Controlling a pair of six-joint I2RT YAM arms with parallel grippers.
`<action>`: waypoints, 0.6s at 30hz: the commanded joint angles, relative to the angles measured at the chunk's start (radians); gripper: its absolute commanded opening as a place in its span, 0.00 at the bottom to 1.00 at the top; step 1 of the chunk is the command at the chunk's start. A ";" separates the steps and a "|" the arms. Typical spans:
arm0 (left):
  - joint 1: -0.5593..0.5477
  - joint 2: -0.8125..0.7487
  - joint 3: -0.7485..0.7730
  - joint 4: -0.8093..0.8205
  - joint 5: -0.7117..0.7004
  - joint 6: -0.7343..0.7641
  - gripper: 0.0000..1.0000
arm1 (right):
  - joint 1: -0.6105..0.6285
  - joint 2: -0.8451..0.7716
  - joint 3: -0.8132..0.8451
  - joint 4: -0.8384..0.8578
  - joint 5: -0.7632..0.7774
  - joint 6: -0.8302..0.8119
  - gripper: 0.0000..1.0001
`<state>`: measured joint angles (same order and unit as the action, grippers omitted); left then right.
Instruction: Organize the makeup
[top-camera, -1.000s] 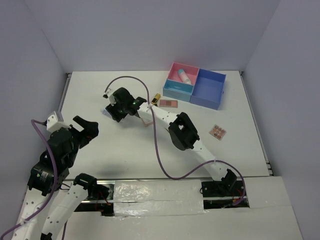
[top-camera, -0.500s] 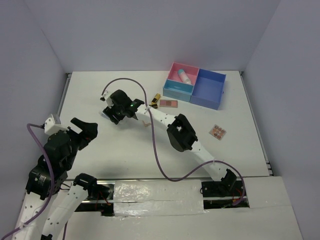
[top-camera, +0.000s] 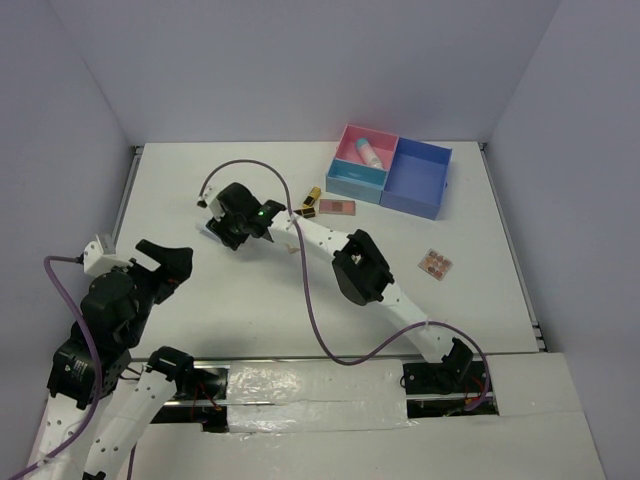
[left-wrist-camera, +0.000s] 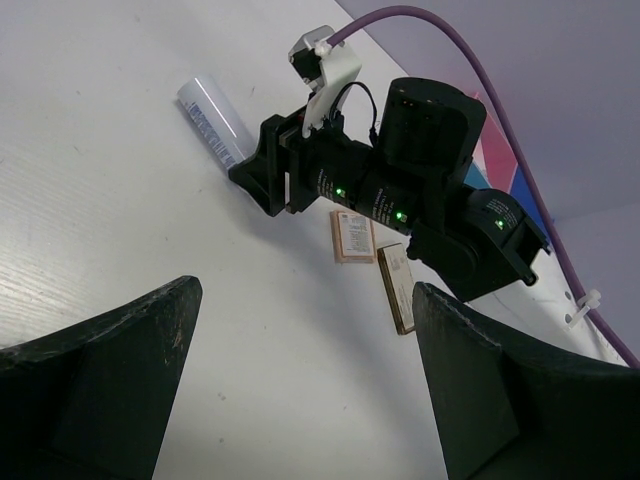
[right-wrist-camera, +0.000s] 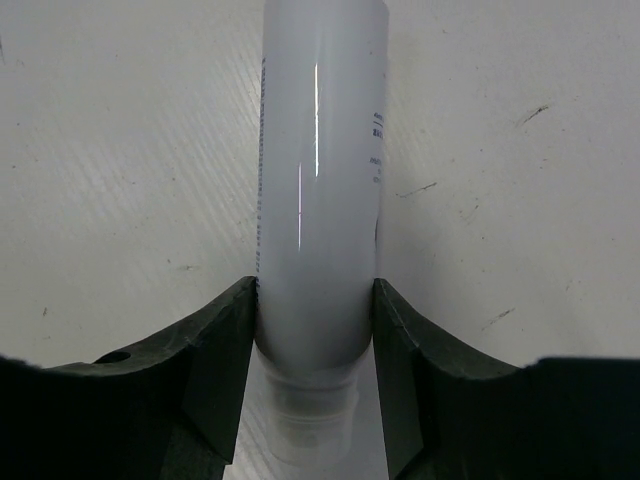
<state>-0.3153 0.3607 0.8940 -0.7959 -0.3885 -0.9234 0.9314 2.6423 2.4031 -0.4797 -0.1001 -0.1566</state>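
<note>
2 arms, bases on a plastic-covered strip (top-camera: 300, 385) at the near table edge. Left gripper (top-camera: 165, 262) sits near-left, jaws spread wide, nothing in them. Right gripper (right-wrist-camera: 315, 295) is farther in, left of centre, fingers pressed on both sides of a white tube (right-wrist-camera: 318, 150) lying flat on the table (top-camera: 230, 310). Tubes: 2, with the second tube (top-camera: 370, 152) in the pink half of the pink-and-blue box (top-camera: 412, 206) at the back. Lipsticks (top-camera: 312, 197): 2, black-gold, touching or just beside the pink palette (top-camera: 337, 207) in front of the box. Dotted palette (top-camera: 435, 264) lies well apart, right. Clear palettes: 2. A flat piece (top-camera: 292, 247) pokes out under the right arm, too hidden to identify. White table, plain pale walls (top-camera: 300, 60). The held tube's cap end shows between the fingers in the wrist view, whitish and translucent.
</note>
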 joint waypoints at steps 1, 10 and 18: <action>0.005 -0.014 -0.012 0.015 0.007 -0.012 0.99 | 0.014 0.010 0.038 -0.005 -0.010 -0.017 0.38; 0.005 -0.029 -0.036 0.041 0.010 -0.012 0.99 | -0.020 -0.132 -0.125 0.042 -0.290 -0.075 0.20; 0.005 -0.054 -0.099 0.106 0.030 -0.017 0.99 | -0.117 -0.341 -0.301 0.127 -0.544 -0.051 0.08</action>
<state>-0.3153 0.3229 0.8135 -0.7639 -0.3794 -0.9241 0.8661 2.4607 2.1174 -0.4461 -0.4938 -0.2256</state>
